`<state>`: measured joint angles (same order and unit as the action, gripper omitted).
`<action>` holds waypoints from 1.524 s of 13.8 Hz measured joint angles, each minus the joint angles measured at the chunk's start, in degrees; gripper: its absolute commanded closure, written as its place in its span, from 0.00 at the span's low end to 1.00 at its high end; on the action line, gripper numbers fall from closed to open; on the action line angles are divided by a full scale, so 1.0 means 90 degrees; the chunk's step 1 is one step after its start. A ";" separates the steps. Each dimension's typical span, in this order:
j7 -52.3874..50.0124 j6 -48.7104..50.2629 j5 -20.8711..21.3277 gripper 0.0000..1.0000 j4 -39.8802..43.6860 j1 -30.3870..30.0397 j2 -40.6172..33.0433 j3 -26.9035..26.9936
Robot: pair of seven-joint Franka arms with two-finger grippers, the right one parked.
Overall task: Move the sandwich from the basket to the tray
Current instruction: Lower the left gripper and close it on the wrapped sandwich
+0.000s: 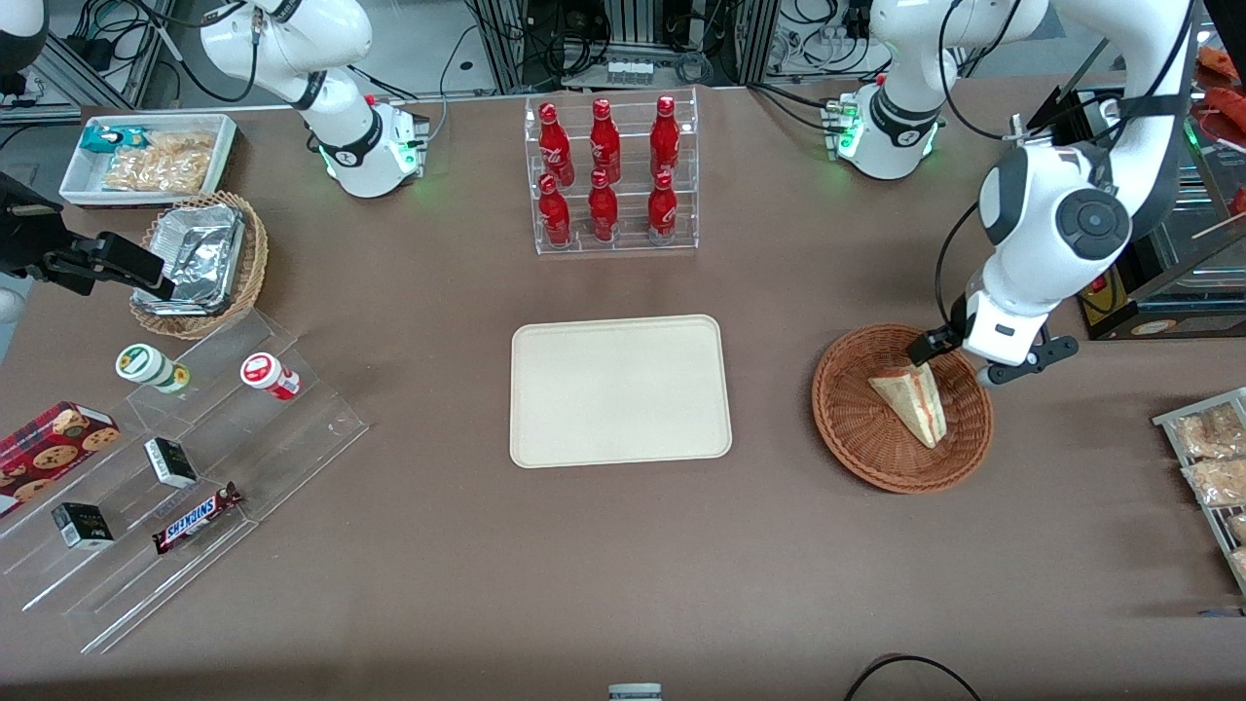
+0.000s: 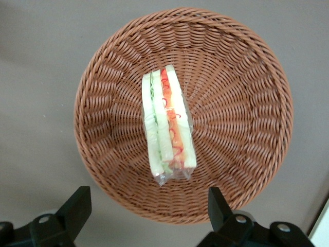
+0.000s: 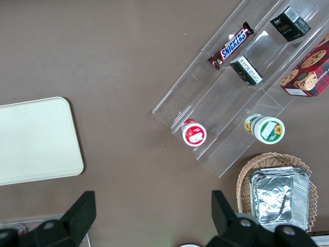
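The sandwich [image 1: 910, 401], a wrapped white-bread wedge with red, orange and green layers, lies in the round reddish-brown basket [image 1: 847, 428] toward the working arm's end of the table. In the left wrist view it [image 2: 167, 126] stands on edge in the middle of the basket [image 2: 247, 77]. My left gripper [image 1: 959, 360] hangs open and empty above the basket's rim, on the side farther from the front camera; its fingers [image 2: 77, 206] are spread wide, apart from the sandwich. The cream tray [image 1: 620, 389] lies bare at the table's middle and also shows in the right wrist view [image 3: 36, 139].
A clear rack of red bottles [image 1: 611, 175] stands farther from the front camera than the tray. A tan basket with a foil container [image 1: 200, 263], a white snack bin [image 1: 146, 156] and an acrylic stepped shelf [image 1: 195, 458] lie toward the parked arm's end. A rack of packets [image 1: 1212, 458] is beside the basket.
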<state>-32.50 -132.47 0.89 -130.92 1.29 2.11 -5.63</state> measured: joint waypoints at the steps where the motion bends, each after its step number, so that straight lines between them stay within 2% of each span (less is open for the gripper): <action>1: -0.0340 -0.0142 0.0000 0.00 0.0000 0.0011 0.0110 -0.0001; 7: -0.1523 -0.0598 -0.0006 0.00 0.0000 0.0028 0.0444 -0.0002; 15: -0.1697 -0.0976 -0.0002 0.00 0.0066 0.0148 0.1118 -0.0001; 16: -0.1697 -0.0983 0.0000 0.08 0.0094 0.0146 0.1177 0.0004; 18: -0.1691 -0.0989 0.0004 0.47 0.0132 0.0142 0.1248 0.0016; 20: -0.1679 -0.0988 0.0011 0.78 0.0180 0.0142 0.1280 0.0025; 21: -0.1627 -0.0988 0.0016 0.86 0.0196 0.0142 0.1286 0.0027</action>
<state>-47.14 -141.36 1.03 -129.16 2.57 13.68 -5.39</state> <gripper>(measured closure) 0.229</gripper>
